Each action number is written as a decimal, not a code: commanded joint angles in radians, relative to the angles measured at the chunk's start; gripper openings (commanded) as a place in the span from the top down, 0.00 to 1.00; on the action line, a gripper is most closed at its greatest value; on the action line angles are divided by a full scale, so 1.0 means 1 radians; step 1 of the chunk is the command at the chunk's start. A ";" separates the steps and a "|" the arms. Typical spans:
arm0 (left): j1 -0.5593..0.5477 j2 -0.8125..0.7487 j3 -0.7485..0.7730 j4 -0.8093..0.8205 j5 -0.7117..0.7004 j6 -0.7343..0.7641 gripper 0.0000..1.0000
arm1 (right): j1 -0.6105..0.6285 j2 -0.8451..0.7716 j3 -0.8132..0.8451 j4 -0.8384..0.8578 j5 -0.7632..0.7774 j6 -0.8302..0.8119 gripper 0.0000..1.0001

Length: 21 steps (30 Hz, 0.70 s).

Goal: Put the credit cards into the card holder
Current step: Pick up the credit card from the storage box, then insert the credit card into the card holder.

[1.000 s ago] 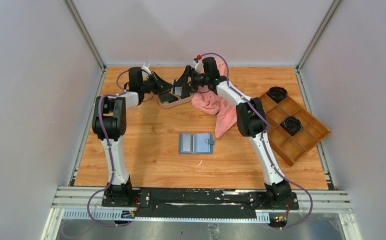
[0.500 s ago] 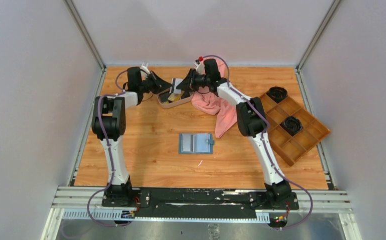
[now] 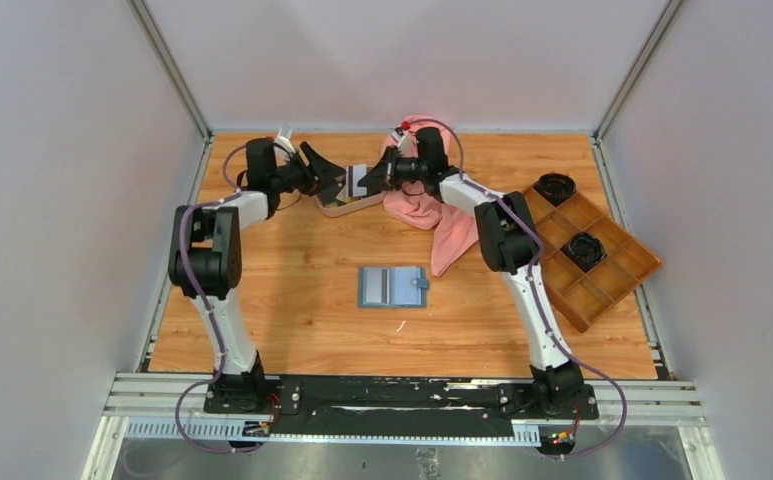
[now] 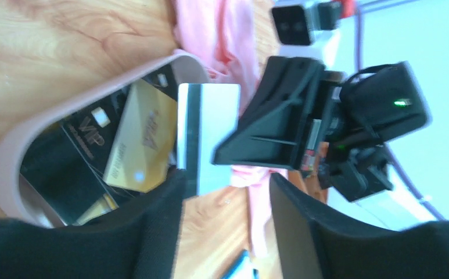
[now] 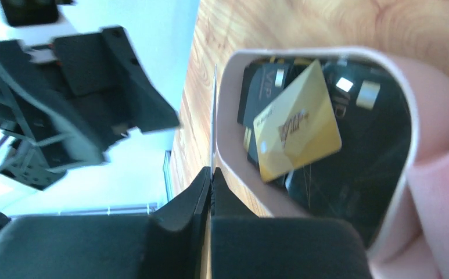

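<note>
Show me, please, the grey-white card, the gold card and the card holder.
grey-white card (image 4: pixel 217 131): left wrist view, its pale face.
gold card (image 4: pixel 142 136): left wrist view, its middle.
card holder (image 3: pixel 392 287): top external view, its open middle.

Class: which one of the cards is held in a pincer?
The pale grey-white card with the dark stripe, pinched by the right pincer; the gold card and black cards lie inside the oval tray.
</note>
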 commanded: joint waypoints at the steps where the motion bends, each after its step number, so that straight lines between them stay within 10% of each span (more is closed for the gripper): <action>1: 0.018 -0.242 -0.100 0.017 0.003 0.061 0.36 | -0.039 -0.188 -0.127 0.098 -0.136 -0.107 1.00; 5: 0.020 -0.464 -0.262 0.017 -0.036 0.093 0.00 | -0.063 -0.403 -0.335 0.099 -0.256 -0.281 1.00; 14: 0.019 -0.917 -0.593 0.017 -0.008 0.052 0.00 | -0.116 -0.949 -0.720 -0.615 -0.434 -1.114 1.00; 21: 0.001 -1.173 -0.831 0.018 0.053 -0.033 0.00 | -0.140 -1.294 -1.078 -0.630 -0.401 -1.324 1.00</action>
